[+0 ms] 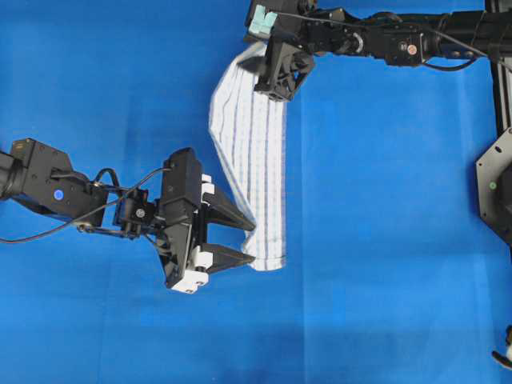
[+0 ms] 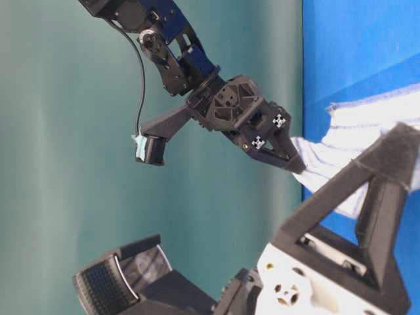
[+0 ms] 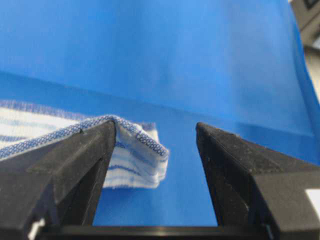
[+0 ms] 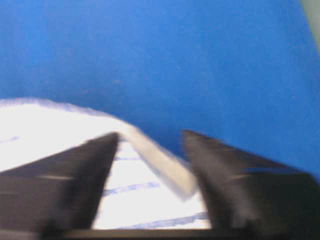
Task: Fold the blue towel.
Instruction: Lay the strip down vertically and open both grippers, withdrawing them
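Note:
The blue towel [image 1: 254, 160], white with thin blue stripes, stretches as a long narrow folded strip between my grippers, partly raised off the blue surface. At the towel's near end my left gripper [image 1: 250, 242] is open. In the left wrist view a towel corner [image 3: 140, 160] drapes loosely over one finger [image 3: 75, 160] of the left gripper [image 3: 155, 127], and the other finger stands clear of it. My right gripper [image 1: 274, 90] hovers over the towel's far end. Though blurred, the right gripper [image 4: 150, 135] is open, its jaws apart over the towel [image 4: 145, 190] and a raised fold.
The table cover [image 1: 400, 240] is plain solid blue. A black metal frame [image 1: 496, 184] stands along the right edge. A teal wall [image 2: 65, 164] shows behind the arms in the table-level view.

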`<state>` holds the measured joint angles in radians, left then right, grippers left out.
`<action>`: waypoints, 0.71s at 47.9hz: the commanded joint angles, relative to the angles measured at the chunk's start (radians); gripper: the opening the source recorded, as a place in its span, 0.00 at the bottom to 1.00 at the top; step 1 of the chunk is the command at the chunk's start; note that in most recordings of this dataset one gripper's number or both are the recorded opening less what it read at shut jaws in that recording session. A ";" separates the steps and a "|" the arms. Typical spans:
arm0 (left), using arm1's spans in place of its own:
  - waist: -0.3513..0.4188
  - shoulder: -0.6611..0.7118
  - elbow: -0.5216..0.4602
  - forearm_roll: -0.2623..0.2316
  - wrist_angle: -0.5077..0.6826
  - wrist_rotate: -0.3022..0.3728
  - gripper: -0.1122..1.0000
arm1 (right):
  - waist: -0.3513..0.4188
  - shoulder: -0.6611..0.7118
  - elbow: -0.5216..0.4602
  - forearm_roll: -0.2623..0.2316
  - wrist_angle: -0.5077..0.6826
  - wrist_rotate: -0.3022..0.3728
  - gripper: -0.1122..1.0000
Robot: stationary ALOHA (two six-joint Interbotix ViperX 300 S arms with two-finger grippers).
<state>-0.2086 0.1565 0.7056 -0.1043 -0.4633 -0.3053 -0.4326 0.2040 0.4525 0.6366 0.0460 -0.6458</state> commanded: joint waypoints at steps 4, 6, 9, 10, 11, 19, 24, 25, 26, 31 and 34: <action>0.008 -0.098 -0.008 -0.002 0.087 0.017 0.63 | 0.003 -0.037 -0.020 -0.020 -0.008 0.000 0.94; 0.014 -0.123 -0.008 0.002 0.123 0.018 0.63 | 0.003 -0.052 -0.018 -0.023 -0.008 0.000 0.92; 0.021 -0.161 -0.006 0.006 0.176 0.021 0.63 | 0.003 -0.077 -0.015 -0.025 -0.005 0.000 0.89; 0.026 -0.173 -0.005 0.006 0.193 0.023 0.63 | 0.003 -0.086 -0.014 -0.025 -0.003 0.000 0.89; 0.031 -0.184 -0.005 0.008 0.209 0.023 0.63 | 0.003 -0.097 -0.011 -0.025 -0.003 0.000 0.89; 0.080 -0.256 0.008 0.034 0.305 0.025 0.63 | 0.003 -0.184 0.034 -0.025 -0.002 0.009 0.89; 0.124 -0.285 0.018 0.051 0.333 0.026 0.63 | 0.003 -0.245 0.078 -0.020 -0.002 0.014 0.89; 0.135 -0.291 0.020 0.052 0.337 0.029 0.63 | 0.003 -0.259 0.089 -0.020 -0.002 0.015 0.89; 0.146 -0.298 0.023 0.052 0.341 0.034 0.63 | 0.003 -0.276 0.103 -0.017 -0.002 0.017 0.89; 0.209 -0.327 0.043 0.052 0.362 0.098 0.63 | 0.003 -0.334 0.156 -0.008 -0.002 0.032 0.89; 0.241 -0.345 0.052 0.052 0.379 0.126 0.63 | 0.003 -0.370 0.189 -0.003 -0.002 0.046 0.89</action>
<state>-0.0046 -0.1473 0.7578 -0.0552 -0.0951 -0.2040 -0.4310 -0.1058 0.6243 0.6274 0.0476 -0.6075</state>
